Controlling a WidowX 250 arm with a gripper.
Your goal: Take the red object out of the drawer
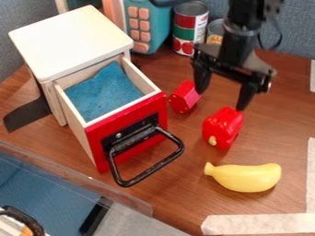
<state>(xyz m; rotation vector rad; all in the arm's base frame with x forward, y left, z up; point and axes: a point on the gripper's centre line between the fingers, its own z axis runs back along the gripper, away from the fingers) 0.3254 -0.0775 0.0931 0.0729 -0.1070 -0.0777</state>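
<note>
black metal robot arm (237, 41): it comes in from the top edge, right of the middle, and hangs down over the table.
black two-finger claw (221, 97): wide open, tips pointing down, with hold of nothing. one tip is by a small red six-sided block (185, 97), and the other is by a shiny red toy pepper (223, 127). i can't tell if the tips touch them.
red things: both are out on the brown wood table (184, 203), to the right of the wooden drawer with a red front (132, 140). the block is closer to the drawer, and the pepper is a bit nearer to me. i can't tell which one the job means.
drawer: pulled out, with a fuzzy blue cloth (102, 94) inside. its black loop handle (148, 173) sticks out at the front.
pale wooden box (71, 39): it stands on the left with a flat top, and the drawer slides out of it.
yellow toy banana (248, 177): lying on its side, nearer to me than the pepper.
teal toy with pink buttons (148, 20): standing at the back, just behind the box.
red, green and white can (189, 28): upright beside the teal toy.
</note>
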